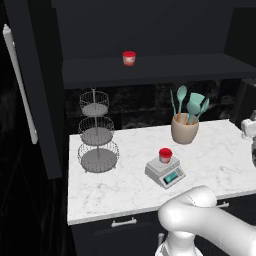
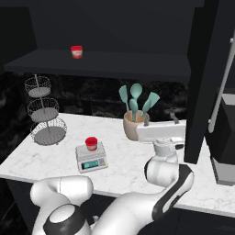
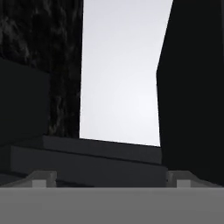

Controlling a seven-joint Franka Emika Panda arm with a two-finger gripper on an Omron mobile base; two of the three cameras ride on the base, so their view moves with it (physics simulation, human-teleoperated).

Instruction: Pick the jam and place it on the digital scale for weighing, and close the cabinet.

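The jam [image 1: 165, 154] [image 2: 91, 143], a small red-lidded jar, stands upright on the light-grey digital scale [image 1: 165, 172] [image 2: 92, 159] on the counter. An alike jar [image 1: 129, 58] [image 2: 76, 51] sits on the shelf of the open black cabinet [image 1: 150, 70]. The cabinet's left door [image 1: 47, 100] and right door [image 2: 204, 78] both stand swung out, and the right door shows its bar handle [image 2: 225, 78]. My gripper [image 2: 160, 120] [image 3: 111, 178] hovers over the counter's right part, just left of the right door. It is open with nothing between its fingers.
A three-tier wire basket stand [image 1: 97, 132] [image 2: 45, 112] is at the counter's left. A beige crock of teal utensils [image 1: 185, 127] [image 2: 134, 124] stands at the back, close to my hand. The white marble counter [image 1: 115, 185] ends above black drawers [image 1: 125, 222].
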